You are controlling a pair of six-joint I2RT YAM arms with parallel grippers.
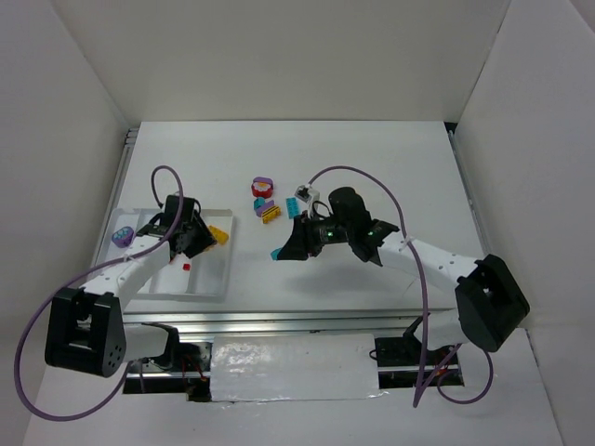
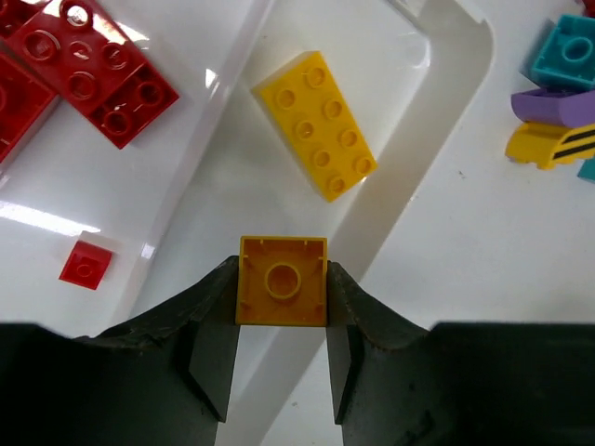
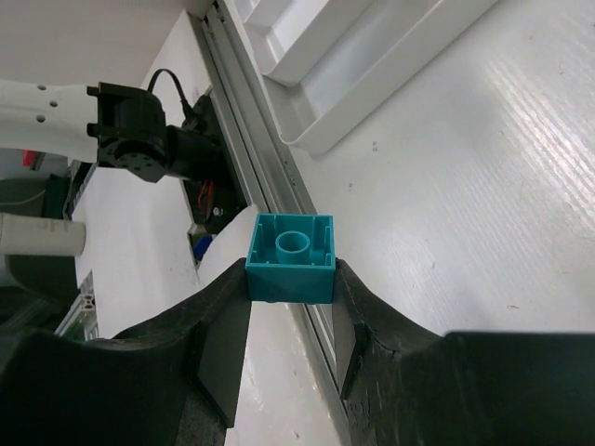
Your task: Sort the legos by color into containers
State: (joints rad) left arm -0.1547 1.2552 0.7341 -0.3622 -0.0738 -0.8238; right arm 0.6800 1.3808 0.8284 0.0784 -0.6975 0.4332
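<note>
Worktop: white worktop [image 1: 372, 167] carries the tray on the left and a loose pile of bricks [image 1: 265, 197] near the middle.
Tray: white tray [image 1: 209, 279] with long compartments. The one nearest the pile holds yellow, the next one red bricks [image 2: 93, 70], and a purple piece [image 1: 122, 235] lies at the far-left end.
Left claw: the left claw [image 2: 281, 295] is letting go of a yellow-orange square brick [image 2: 282, 279], which hangs over the yellow compartment.
Right claw: the right claw [image 3: 291, 283] is clamped on a teal square brick [image 3: 291, 265], which is above bare worktop in front of the pile.
Long yellow brick: the long yellow brick [image 2: 315, 124] lies flat with its studs up. In the left wrist view its long axis runs from upper left to lower right.
Held bricks: both show their hollow underside to the wrist cameras, so the studs probably face away. They are square, so neither has a long axis.
Small red tile: the small red tile [image 2: 85, 264] sits in the red compartment, just across the divider.
Step in hand: drop the yellow-orange brick.
Doing it well: lower it short of the long yellow brick and inside the divider, then part the fingers evenly so it lands flat.
Teal destination: probably a free compartment, but I cannot tell which one from here.
</note>
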